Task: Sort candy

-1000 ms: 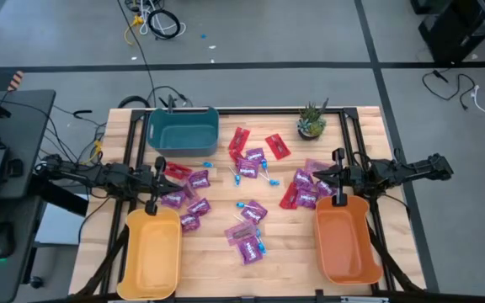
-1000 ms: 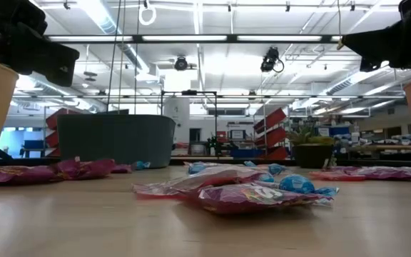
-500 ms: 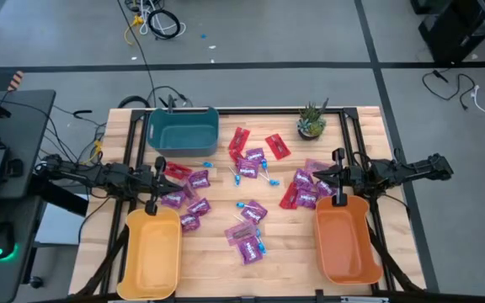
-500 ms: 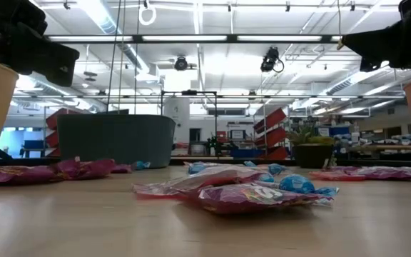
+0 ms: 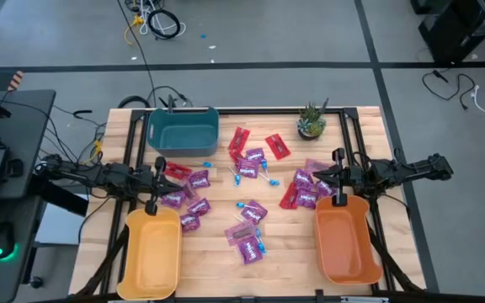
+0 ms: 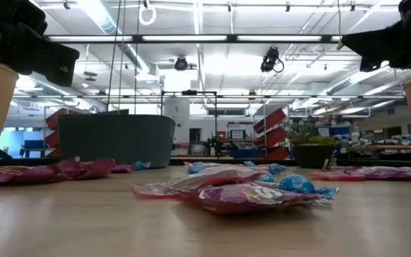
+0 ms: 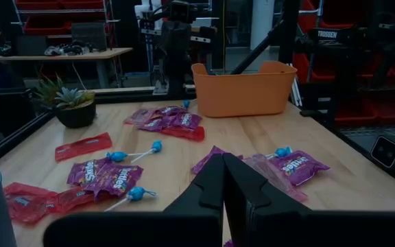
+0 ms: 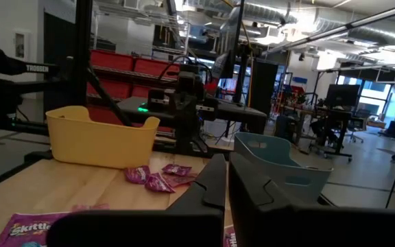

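Candy (image 5: 244,195) strewn mid-desk (image 5: 293,252), likely light, crinkly, slippery: best pinched at packet edges or lollipop sticks; left claw (image 5: 160,178) and right claw (image 5: 337,175) pressed together, empty.

Purple-magenta packets (image 5: 197,179), red packets (image 5: 277,146), blue lollipops (image 5: 268,181) on white sticks. Yellow bin (image 5: 150,256), teal bin (image 5: 183,129), orange bin (image 5: 346,241). Pale wood counter (image 5: 289,244).

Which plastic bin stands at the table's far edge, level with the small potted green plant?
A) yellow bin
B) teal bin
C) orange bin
B: in the high view the teal plastic bin sits along the far edge, across from the small potted green plant; the yellow plastic bin and orange plastic bin stand at the near corners.
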